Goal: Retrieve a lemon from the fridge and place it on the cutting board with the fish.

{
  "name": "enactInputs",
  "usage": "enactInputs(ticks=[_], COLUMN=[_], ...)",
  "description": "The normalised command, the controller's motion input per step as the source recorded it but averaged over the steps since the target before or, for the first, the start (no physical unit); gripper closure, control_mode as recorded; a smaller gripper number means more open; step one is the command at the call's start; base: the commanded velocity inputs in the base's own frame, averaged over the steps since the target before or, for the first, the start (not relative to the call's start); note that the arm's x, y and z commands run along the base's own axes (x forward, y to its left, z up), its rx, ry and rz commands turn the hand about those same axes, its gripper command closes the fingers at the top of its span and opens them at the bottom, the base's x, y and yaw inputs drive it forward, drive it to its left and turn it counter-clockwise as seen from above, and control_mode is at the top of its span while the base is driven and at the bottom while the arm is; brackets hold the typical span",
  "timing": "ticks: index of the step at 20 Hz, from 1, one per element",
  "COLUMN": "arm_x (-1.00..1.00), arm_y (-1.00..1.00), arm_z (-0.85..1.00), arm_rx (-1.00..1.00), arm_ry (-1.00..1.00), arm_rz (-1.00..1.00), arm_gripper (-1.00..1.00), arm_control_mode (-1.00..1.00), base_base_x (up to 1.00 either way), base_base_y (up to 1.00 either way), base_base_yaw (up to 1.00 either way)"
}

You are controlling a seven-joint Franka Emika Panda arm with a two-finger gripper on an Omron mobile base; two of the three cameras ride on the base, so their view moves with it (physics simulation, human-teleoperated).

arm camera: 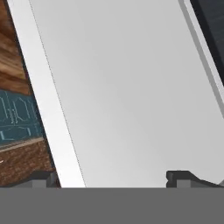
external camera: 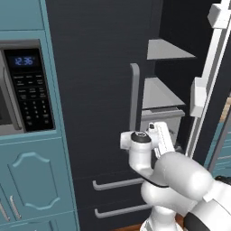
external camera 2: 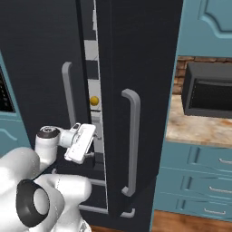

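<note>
Teal cabinets (external camera: 31, 180) around the black fridge (external camera: 94, 90), right door ajar, I glimpse the lemon (external camera 2: 94, 101) through the gap, in plain view, my gripper (arm camera: 111, 178) spread wide against a pale panel, fingertips cut off.

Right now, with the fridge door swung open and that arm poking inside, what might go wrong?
1. The open pincer faces a pale grey fridge panel, not the lemon, which sits higher, so it could bump that panel.
2. The fridge opening looks narrow in the right base view; the arm might knock the open door.
</note>
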Motion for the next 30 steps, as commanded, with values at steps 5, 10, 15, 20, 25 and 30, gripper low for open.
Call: enactInputs(ticks=[5,10,15,20,25,30], arm_x=[0.00,-0.36,-0.39,-0.15,0.01,0.13], arm_y=[-0.73,-0.99,-1.00,-0.72,0.48,0.89], arm_z=[-0.05,0.00,0.00,0.00,-0.01,-0.10], arm_rx=[0.05,0.11,0.05,0.00,-0.02,-0.02], arm_ry=[0.00,0.00,0.06,0.19,0.34,0.26], arm_rz=[0.04,0.03,0.05,0.10,0.14,0.02], arm_gripper=[-1.00,-1.00,-1.00,-1.00,-1.00,-1.00], arm_control_mode=[-1.00,-1.00,-1.00,-1.00,-1.00,-1.00], base_base_x=[0.00,0.00,0.00,0.00,0.00,0.00], base_base_y=[0.00,0.00,0.00,0.00,0.00,0.00], base_base_yaw=[0.00,0.00,0.00,0.00,0.00,0.00])
